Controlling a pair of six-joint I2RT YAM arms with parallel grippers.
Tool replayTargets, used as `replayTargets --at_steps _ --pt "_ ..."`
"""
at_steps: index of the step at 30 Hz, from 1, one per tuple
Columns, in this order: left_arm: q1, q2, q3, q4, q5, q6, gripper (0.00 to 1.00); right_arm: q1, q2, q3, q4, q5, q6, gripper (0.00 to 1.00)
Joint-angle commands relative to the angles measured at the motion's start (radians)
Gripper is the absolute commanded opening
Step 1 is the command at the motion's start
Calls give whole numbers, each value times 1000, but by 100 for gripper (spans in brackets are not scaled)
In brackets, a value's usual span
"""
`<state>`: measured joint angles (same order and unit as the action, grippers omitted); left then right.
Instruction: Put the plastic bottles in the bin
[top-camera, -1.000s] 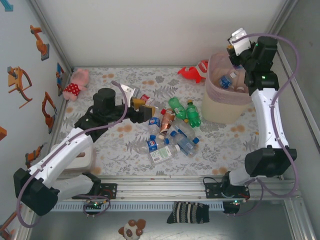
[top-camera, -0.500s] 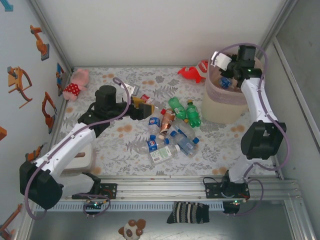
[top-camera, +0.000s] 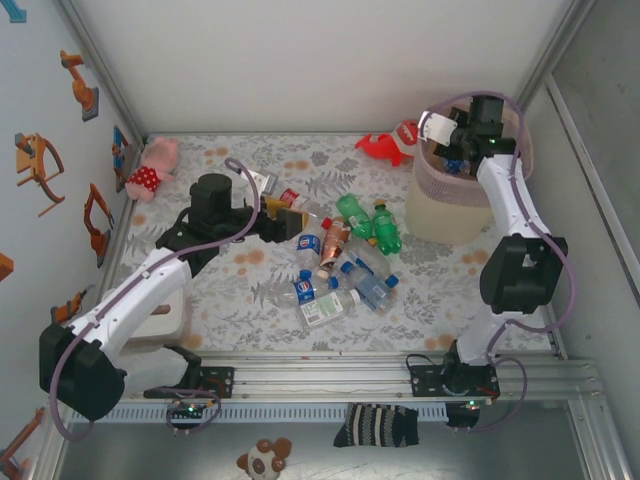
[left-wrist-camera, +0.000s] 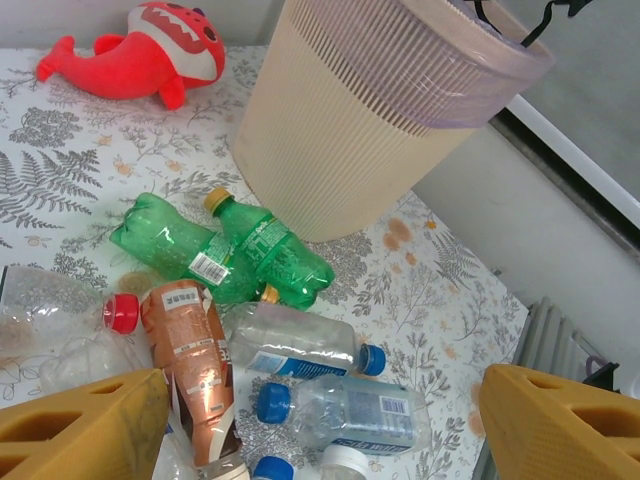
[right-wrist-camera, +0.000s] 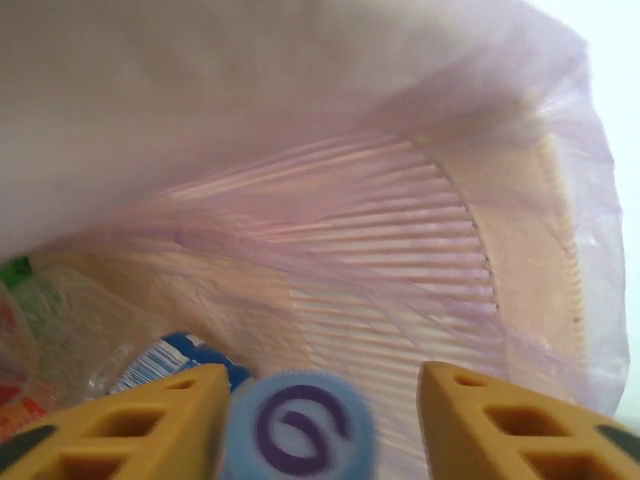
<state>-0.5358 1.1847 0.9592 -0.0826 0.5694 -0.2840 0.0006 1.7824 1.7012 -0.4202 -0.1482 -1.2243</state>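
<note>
Hovering my left fingers (top-camera: 295, 222), spread wide, beside loose bottles (top-camera: 340, 265) on the surface (top-camera: 250, 300); right fingers (right-wrist-camera: 322, 420) apart inside the bin (top-camera: 440, 215), blue-capped bottle (right-wrist-camera: 300, 440) between them.

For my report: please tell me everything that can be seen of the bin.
The bin is a cream tub with ribbed, plastic-looking walls, wider at the top. A translucent pink bag lines it and folds over the rim. It stands upright at the far right of the table, near a red toy. Bottles lie inside; the right gripper reaches into its mouth.
</note>
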Motion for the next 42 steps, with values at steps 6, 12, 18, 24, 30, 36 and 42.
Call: replayTargets --at_steps 6,12,18,24,30,36,42 --pt "4 -24 3 19 14 -10 81 -4 -129 -15 -12 -87 121 69" --pt "4 -9 13 2 -16 -23 79 -3 -199 -20 -61 -107 313 69" --pt "3 30 47 -74 -95 -37 78 -3 -278 -26 -73 -76 637 68" --pt "2 108 91 -145 -222 -122 77 -4 -372 -62 -79 -25 980 68" --pt "26 216 126 -176 -367 -319 78 -4 -443 -73 -142 116 1258 69" --pt "34 362 221 -267 -611 -672 78 -2 -503 -122 -174 106 1320 67" --pt "37 540 351 -315 -589 -841 80 -4 -540 -167 -173 109 1336 67"
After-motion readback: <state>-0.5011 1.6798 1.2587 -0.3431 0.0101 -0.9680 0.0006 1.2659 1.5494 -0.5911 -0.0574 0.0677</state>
